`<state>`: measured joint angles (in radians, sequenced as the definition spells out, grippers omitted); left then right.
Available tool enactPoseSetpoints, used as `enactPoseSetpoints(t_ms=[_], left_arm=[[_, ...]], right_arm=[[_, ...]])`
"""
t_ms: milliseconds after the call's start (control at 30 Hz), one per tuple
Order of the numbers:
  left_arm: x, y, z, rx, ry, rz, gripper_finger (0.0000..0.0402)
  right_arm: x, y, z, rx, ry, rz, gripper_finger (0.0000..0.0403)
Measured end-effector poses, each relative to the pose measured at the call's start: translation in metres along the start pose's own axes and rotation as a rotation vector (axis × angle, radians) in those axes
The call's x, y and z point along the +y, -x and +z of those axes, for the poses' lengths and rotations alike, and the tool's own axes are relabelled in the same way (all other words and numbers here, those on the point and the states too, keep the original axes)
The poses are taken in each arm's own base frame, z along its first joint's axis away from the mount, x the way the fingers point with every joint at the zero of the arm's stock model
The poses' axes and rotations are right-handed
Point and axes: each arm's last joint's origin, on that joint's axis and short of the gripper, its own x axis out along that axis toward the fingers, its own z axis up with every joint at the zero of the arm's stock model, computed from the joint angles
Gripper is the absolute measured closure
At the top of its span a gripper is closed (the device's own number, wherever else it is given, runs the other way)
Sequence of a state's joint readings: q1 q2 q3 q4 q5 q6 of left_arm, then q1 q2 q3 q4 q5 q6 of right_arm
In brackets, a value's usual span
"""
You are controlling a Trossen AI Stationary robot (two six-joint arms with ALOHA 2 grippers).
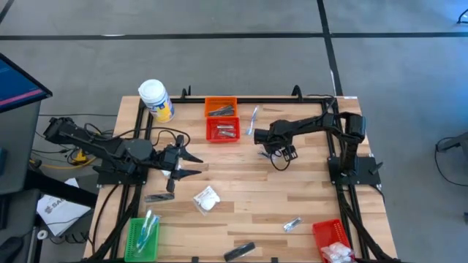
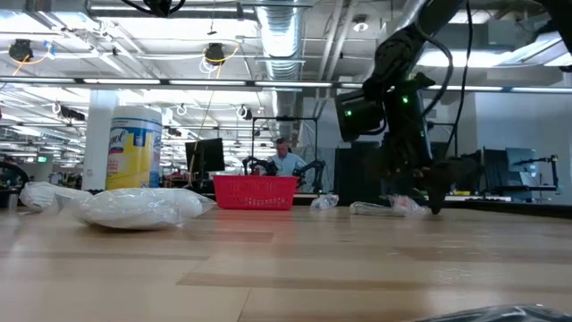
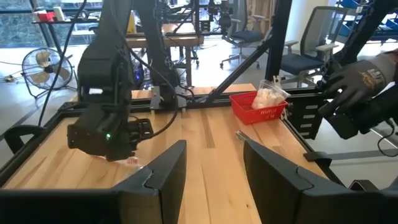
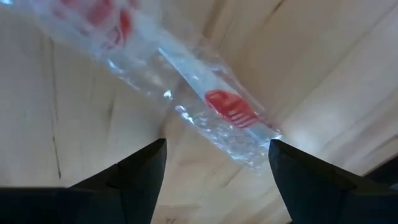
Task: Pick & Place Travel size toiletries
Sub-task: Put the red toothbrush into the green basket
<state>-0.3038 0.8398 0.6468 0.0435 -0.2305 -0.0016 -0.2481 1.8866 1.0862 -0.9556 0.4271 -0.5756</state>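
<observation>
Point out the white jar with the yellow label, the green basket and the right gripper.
White jar (image 1: 154, 92): high view, on its white lid.
Green basket (image 1: 131, 241): high view, on its left rim.
Right gripper (image 4: 214, 165): right wrist view, midway between its open fingertips, over a clear wrapped stick (image 4: 205, 102).

grey floor (image 1: 219, 18), office chairs (image 3: 305, 56), fan (image 3: 40, 65)

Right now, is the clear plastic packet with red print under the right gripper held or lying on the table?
Lying on the table: the right gripper hovers open above the clear packet, fingers apart.
</observation>
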Motion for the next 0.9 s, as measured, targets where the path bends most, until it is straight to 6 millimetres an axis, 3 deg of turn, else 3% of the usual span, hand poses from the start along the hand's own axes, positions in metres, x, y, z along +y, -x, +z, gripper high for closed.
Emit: enactPoseSetpoints(t_ms=[167, 333, 433, 567, 733, 900], left_arm=[[0.000, 0.000, 0.000, -0.004, -0.003, 0.000, 0.0247], [0.000, 0.000, 0.000, -0.004, -0.003, 0.000, 0.0247], [0.000, 0.000, 0.001, -0.008, -0.003, 0.000, 0.0247], [0.000, 0.000, 0.001, -0.010, -0.002, 0.000, 0.0247], [0.000, 0.000, 0.001, -0.011, 0.001, 0.000, 0.0247], [0.000, 0.000, 0.001, -0.010, 0.001, 0.000, 0.0247]], right_arm=[[0.007, -0.001, 0.002, 0.008, -0.053, -0.033, 0.0127], [0.009, 0.008, 0.004, -0.006, -0.390, 0.066, 0.0127], [0.015, 0.014, 0.004, 0.009, -0.475, 0.164, 0.0129], [0.017, 0.023, 0.006, 0.036, -0.407, 0.047, 0.0138], [0.013, 0.024, 0.014, -0.014, -0.147, -0.060, 0.0155], [-0.006, 0.015, 0.012, -0.064, -0.042, -0.076, 0.0165]])
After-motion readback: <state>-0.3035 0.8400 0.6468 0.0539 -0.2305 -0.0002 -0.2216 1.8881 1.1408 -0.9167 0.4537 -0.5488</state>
